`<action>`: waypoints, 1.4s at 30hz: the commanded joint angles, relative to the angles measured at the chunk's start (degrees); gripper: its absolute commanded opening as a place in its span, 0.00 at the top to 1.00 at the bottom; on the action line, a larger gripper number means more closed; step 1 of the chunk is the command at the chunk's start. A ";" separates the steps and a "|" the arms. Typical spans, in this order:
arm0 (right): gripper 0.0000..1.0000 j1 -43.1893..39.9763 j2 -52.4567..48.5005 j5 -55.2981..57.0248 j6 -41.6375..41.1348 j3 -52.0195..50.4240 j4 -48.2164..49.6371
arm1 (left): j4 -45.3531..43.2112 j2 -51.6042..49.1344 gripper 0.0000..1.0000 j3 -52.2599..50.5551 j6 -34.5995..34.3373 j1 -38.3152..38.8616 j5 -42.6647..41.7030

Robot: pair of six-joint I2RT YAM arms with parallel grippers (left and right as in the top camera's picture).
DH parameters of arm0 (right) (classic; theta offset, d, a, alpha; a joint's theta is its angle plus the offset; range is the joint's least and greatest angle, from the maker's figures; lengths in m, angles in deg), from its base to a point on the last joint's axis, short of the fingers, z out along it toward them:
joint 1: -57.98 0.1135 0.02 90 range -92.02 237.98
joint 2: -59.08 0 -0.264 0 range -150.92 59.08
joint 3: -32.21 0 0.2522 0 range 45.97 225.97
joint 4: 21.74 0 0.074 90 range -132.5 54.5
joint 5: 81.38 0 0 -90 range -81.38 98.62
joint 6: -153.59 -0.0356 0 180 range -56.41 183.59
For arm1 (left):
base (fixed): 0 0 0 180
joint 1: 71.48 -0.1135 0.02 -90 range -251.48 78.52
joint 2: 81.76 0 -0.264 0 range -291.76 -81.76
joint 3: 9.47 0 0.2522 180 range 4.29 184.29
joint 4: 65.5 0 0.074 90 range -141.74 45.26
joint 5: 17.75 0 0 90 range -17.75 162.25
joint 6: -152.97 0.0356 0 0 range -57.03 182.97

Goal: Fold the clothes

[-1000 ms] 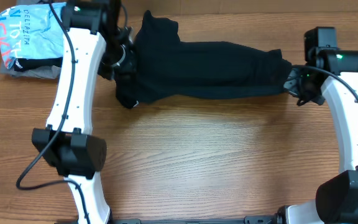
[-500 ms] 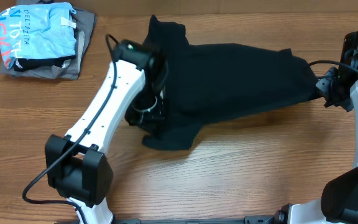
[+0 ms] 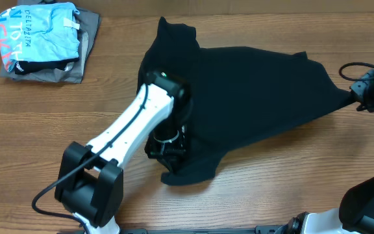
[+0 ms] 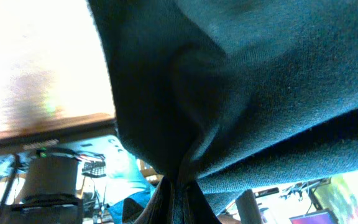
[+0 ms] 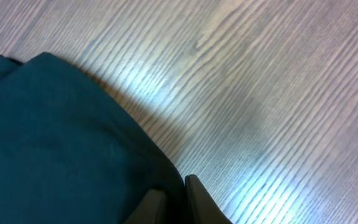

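The black T-shirt [image 3: 252,91] lies spread over the middle of the wooden table, from the back centre to the right edge. My left gripper [image 3: 167,144] is at the shirt's front left corner, shut on a bunch of its fabric. In the left wrist view the cloth [image 4: 241,81] hangs gathered into the left gripper [image 4: 178,194]. My right gripper [image 3: 363,93] holds the shirt's far right corner taut. In the right wrist view the right gripper [image 5: 176,188] pinches the dark hem [image 5: 67,137] well above the table.
A folded pile sits at the back left: a light blue printed shirt [image 3: 41,32] on a grey garment [image 3: 88,49]. Bare wood table [image 3: 271,188] runs along the front, and the left arm [image 3: 119,133] crosses it diagonally.
The left arm swung from the back left to the front centre, dragging the shirt's left end with it. The right gripper pulled its corner rightward, and the shirt now lies wider.
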 commanded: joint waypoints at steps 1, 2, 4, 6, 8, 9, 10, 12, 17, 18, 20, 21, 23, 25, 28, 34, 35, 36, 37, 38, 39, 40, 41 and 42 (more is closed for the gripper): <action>0.88 -1.97 1.44 -2.40 2.29 0.09 1.40 | 0.61 4.48 0.96 -3.41 -5.18 0.61 1.03; 0.88 -2.16 1.44 -2.78 2.29 0.09 1.55 | 0.39 5.27 0.96 -4.50 -6.08 0.59 0.85; 0.88 -2.19 1.44 -2.78 2.25 0.09 1.55 | -0.35 6.69 0.96 -6.78 -6.67 0.83 -0.39; 0.88 -2.19 1.44 -2.78 2.25 0.07 1.27 | -1.79 7.69 0.96 -9.16 -6.91 1.25 -0.46; 0.85 -2.19 1.40 -2.78 2.23 0.07 0.66 | -3.50 7.96 0.96 -11.34 -7.06 1.38 -0.50; 0.84 -2.19 1.40 -2.78 2.21 0.07 0.07 | -4.20 7.93 0.96 -12.20 -7.06 1.36 -0.50; 0.84 -2.19 1.38 -2.78 2.19 0.02 -0.83 | -5.05 7.91 0.96 -13.14 -7.06 1.36 -0.50; 0.84 -2.19 1.36 -2.78 2.19 0.02 -2.16 | -6.01 7.91 0.95 -14.16 -6.97 1.36 -0.46; 0.48 -2.19 1.33 -2.78 2.19 0.02 -3.26 | -8.48 7.91 0.09 -14.43 -4.37 1.31 -0.48; 0.47 -2.19 1.31 -2.80 2.19 0.02 -3.32 | -8.63 7.91 0.00 -14.43 -3.93 1.31 -0.46; 0.45 -2.19 1.25 -3.80 2.21 0.02 -3.43 | -8.61 7.91 0.00 -14.43 -3.76 1.31 -0.44; 0.43 -2.19 1.22 -4.68 2.21 0.02 -3.54 | -8.63 7.91 0.00 -14.43 -3.58 1.31 -0.44; 0.40 -2.19 1.07 -6.80 2.25 0.02 -3.85 | -9.09 7.91 0.00 -14.43 -2.60 1.31 -0.24; 0.39 -2.16 0.79 -8.98 2.60 -0.15 -4.68 | -9.97 7.91 0.00 -14.43 -2.47 1.31 0.59; 0.28 -2.01 0.74 -12.55 5.38 -2.16 -5.03 | -12.61 7.89 0.00 -14.43 -2.49 1.03 2.67; 0.18 -2.01 0.74 -16.74 5.62 -10.84 -3.58 | -18.18 7.87 0.02 -14.43 -2.73 -4.44 6.58; 0.18 -2.01 0.74 -16.74 5.62 -12.44 -3.30 | -18.56 7.87 0.04 -14.43 -2.73 -6.03 6.36; 0.18 -2.03 0.74 -16.74 5.55 -14.08 -3.02 | -18.73 7.87 0.06 -14.43 -2.69 -7.54 6.38; 0.18 -2.03 0.74 -16.79 5.11 -16.00 -2.43 | -18.73 7.87 0.08 -14.43 -2.36 -9.07 6.40; 0.18 -2.03 0.74 -16.85 4.63 -17.09 -2.10 | -18.73 7.87 0.08 -14.43 -1.99 -9.90 6.40; 0.19 -2.01 0.74 -17.29 3.74 -18.62 -1.57 | -18.86 7.87 0.08 -14.43 -1.38 -11.02 6.43; 0.20 -2.01 0.74 -18.01 3.21 -19.89 -1.09 | -19.08 7.87 0.08 -14.43 -0.92 -11.82 6.40; 0.21 -2.01 0.74 -19.26 3.26 -21.42 -0.39 | -19.67 7.87 0.07 -14.43 -0.74 -12.63 6.45; 0.21 -2.01 0.74 -20.06 3.23 -22.88 0.09 | -20.35 7.87 0.05 -14.43 -0.76 -13.31 6.43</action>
